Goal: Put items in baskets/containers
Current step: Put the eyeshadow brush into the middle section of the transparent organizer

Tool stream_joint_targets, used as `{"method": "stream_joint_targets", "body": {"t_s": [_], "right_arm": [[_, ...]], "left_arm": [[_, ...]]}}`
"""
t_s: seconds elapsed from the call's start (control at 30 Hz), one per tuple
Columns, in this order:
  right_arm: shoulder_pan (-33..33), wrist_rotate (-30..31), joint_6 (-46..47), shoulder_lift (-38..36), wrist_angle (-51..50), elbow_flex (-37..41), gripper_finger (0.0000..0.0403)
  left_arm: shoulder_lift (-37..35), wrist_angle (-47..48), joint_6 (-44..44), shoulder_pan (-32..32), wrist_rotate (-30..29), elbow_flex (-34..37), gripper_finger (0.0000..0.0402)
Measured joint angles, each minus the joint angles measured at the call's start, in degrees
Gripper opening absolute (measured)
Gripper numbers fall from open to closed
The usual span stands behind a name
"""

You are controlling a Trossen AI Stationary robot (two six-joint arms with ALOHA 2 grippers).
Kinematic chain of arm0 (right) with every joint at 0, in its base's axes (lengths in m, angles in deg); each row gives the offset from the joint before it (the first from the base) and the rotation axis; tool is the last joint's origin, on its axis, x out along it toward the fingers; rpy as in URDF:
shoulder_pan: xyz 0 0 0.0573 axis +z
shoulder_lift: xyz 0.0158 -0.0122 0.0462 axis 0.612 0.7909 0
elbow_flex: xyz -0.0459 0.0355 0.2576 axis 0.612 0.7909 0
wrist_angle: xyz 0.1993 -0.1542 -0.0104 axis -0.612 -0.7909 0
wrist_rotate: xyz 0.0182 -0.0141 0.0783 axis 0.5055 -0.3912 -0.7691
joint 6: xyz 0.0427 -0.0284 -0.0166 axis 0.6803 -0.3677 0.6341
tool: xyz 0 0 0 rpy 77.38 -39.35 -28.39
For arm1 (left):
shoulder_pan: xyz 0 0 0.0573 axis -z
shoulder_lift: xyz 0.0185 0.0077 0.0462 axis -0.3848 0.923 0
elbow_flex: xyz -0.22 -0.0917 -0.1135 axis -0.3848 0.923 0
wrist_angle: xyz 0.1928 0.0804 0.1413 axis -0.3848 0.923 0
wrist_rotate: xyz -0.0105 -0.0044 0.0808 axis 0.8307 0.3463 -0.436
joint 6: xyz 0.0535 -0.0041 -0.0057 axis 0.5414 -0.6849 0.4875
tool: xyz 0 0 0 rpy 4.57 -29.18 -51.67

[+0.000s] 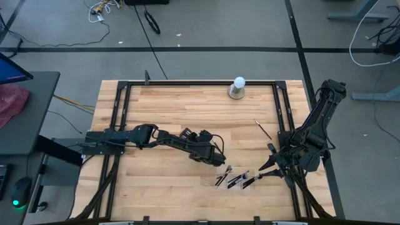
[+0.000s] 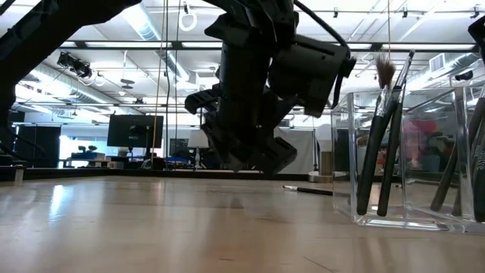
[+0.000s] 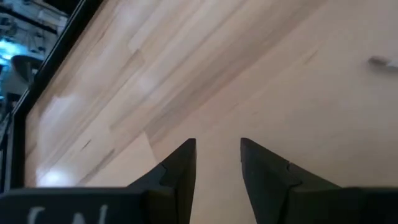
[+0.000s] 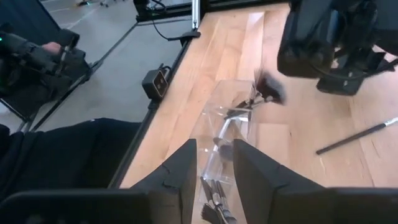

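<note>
Near the table's six-o'clock edge: a clear tray (image 1: 236,180) is seen with several makeup brushes (image 1: 229,177) held inside it; in the low view the brushes lean upright against its walls
Stray brush (image 1: 262,130): laid alone on the wooden table (image 1: 169,106) toward three o'clock, well apart from the tray
Left gripper (image 1: 220,160): placed just beside the tray at its ten o'clock; fingers (image 3: 180,167) are seen apart, with only bare wood between them
Right gripper (image 1: 267,169): held at the tray's three-o'clock end; fingers (image 4: 180,171) parted with a narrow gap, the tray seen beyond; nothing is clamped
White ball-shaped object (image 1: 238,87): set near the twelve-o'clock edge
</note>
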Motion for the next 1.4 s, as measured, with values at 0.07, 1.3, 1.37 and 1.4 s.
{"method": "stream_joint_targets", "body": {"t_s": [0.07, 1.3, 1.37, 1.4], "right_arm": [[0.0, 0.3, 1.4, 0.0, -1.3, 0.0, 0.0105], [-65.0, -20.5, -9.2, 18.0, -8.6, -0.4, 0.0077], [-68.1, -20.5, -10.5, 18.6, -9.0, -1.2, 0.0065], [-69.5, -20.6, -11.0, 19.2, -8.9, -1.8, 0.0059]], "left_arm": [[-0.3, -0.7, 1.0, -0.2, 0.0, 0.0, 0.0128], [-26.3, -44.9, 13.1, -10.3, -8.4, 35.3, 0.0001], [-29.0, -60.0, 22.9, -12.5, -5.7, 40.7, 0.0001], [-29.9, -68.1, 27.6, -13.5, -3.5, 43.1, 0.0001]]}}
